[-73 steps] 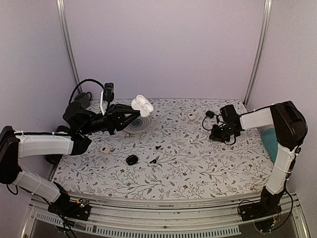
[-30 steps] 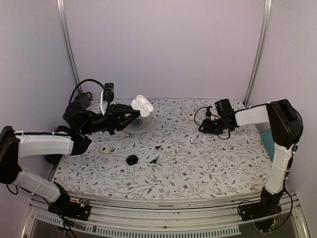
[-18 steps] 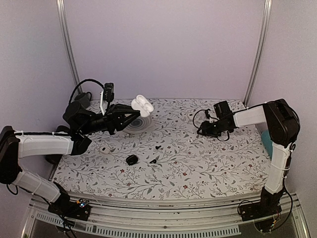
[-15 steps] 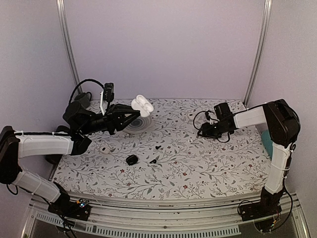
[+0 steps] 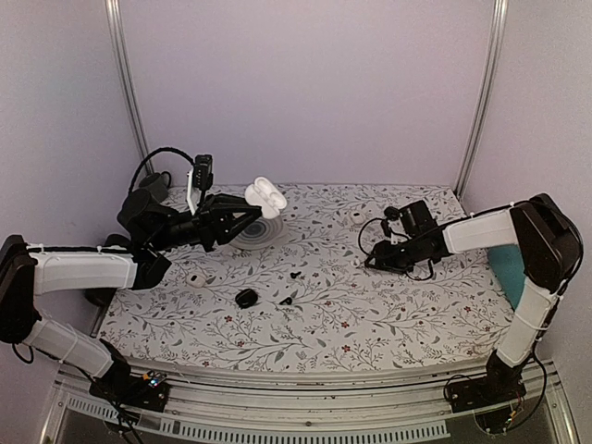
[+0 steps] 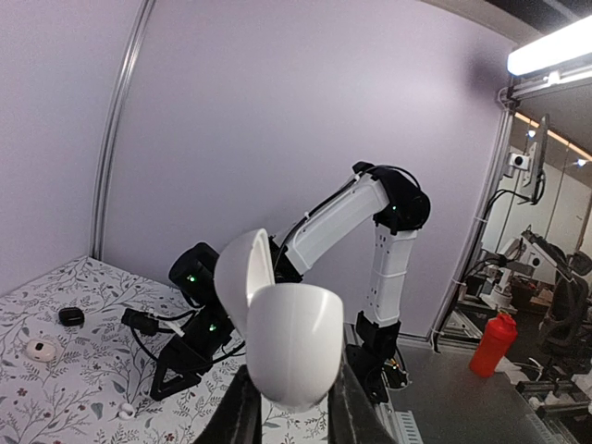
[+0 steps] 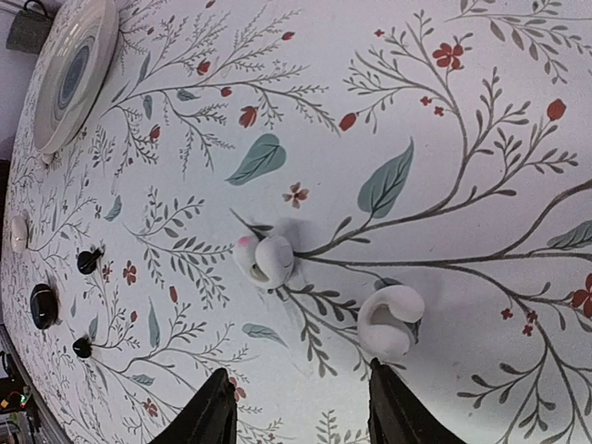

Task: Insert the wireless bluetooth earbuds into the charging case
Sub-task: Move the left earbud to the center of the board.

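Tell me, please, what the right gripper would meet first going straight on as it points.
Likely the nearer earbud, lying just ahead of the right gripper, off-centre; depth is unclear, so perhaps the table first.

Inventory, as seen from my cameras:
- Counter [image 5: 370,314]: floral-printed cover, filling the lower half of the overhead frame.
- Round plate [image 5: 252,235]: pale with grey rings, left of centre towards the back.
- Black oval piece [image 5: 246,298]: lower left of centre.
- Two small black bits [image 5: 294,275] [image 5: 287,300]: just right of the oval piece.
- Teal object [image 5: 505,268]: right edge, partly hidden.
- Red bottle [image 6: 493,342]: lower right of my left wrist frame, off the counter.
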Robot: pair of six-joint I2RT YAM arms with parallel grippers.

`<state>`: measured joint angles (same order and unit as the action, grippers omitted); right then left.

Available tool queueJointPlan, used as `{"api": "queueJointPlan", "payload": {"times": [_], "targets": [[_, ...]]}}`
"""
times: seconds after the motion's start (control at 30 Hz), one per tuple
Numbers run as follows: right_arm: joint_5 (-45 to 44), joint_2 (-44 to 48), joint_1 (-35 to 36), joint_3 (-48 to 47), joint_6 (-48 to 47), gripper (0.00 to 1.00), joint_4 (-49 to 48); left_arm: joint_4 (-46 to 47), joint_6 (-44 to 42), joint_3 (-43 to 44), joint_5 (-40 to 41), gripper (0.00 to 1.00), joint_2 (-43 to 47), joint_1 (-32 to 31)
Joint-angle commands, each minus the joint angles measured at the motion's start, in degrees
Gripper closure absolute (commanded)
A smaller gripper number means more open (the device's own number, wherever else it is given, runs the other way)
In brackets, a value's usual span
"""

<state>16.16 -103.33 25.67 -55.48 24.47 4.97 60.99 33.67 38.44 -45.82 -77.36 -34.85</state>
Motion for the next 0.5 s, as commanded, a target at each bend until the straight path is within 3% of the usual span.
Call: {"api": "queueJointPlan", "payload": {"times": [0.0, 0.23, 0.47], "targets": [[-4.7, 4.4, 1.0, 0.9, 2.3, 0.5, 1.2, 1.9, 0.0, -0.6, -0.4, 1.0, -0.1, 0.6], [-9.3, 2.8, 1.9, -4.9, -3.6, 0.55, 8.8, 2.2, 0.0, -0.8, -0.4, 1.0, 0.2, 0.6], [-8.6, 0.5, 3.4, -7.7, -2.2, 0.59, 10.9, 2.6, 0.1, -1.4, -0.1, 1.0, 0.5, 0.7]]}}
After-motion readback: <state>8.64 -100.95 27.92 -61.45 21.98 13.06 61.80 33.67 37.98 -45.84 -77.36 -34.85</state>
